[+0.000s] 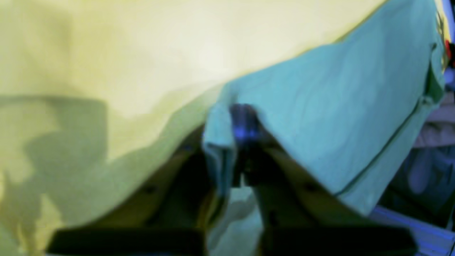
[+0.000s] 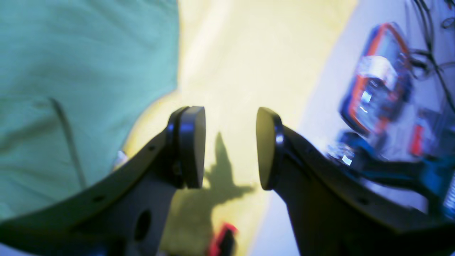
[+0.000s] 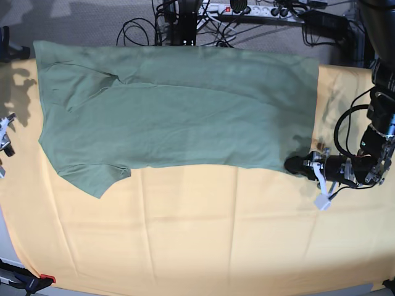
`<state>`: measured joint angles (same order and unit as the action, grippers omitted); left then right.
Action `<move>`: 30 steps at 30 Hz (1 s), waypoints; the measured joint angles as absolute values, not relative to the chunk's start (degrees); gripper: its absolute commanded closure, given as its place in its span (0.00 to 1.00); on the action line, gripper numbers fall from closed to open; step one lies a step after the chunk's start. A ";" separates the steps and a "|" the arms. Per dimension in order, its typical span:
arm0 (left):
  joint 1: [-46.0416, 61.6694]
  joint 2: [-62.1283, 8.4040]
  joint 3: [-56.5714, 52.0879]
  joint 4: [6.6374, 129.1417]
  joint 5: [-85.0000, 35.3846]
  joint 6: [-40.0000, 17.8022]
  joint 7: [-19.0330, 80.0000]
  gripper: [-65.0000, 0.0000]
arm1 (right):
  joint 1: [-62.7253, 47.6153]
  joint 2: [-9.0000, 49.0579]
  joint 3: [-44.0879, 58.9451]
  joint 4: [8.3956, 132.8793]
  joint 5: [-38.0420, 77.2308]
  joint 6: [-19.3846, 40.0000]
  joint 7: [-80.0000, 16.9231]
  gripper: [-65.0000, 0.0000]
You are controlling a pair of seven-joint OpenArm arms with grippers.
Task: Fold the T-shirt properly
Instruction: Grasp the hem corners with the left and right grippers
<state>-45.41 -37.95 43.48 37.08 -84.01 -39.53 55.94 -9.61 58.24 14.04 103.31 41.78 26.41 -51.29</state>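
Observation:
The sage-green T-shirt (image 3: 179, 117) lies spread flat across the far half of the yellow-orange cloth (image 3: 203, 234), with its sleeves toward the left. My left gripper (image 3: 295, 165) lies low at the shirt's near right corner. In the left wrist view this left gripper (image 1: 243, 142) is shut, with a fold of the T-shirt (image 1: 337, 113) pinched between its fingers. My right gripper (image 2: 230, 147) is open over bare yellow cloth with nothing between its pads. The T-shirt (image 2: 71, 81) lies just to its left, and a sleeve seam shows there.
Cables and a power strip (image 3: 247, 11) run behind the table's far edge. A black clamp (image 3: 5, 44) holds the cloth at the far left, and a red-tipped one (image 3: 34, 280) at the near left corner. An orange-and-blue object (image 2: 380, 78) lies off the cloth's edge.

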 measured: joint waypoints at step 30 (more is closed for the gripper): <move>-45.43 -37.32 43.48 37.04 -83.64 -39.51 53.84 1.00 | 22.13 33.69 14.48 52.27 47.59 31.14 -49.71 0.42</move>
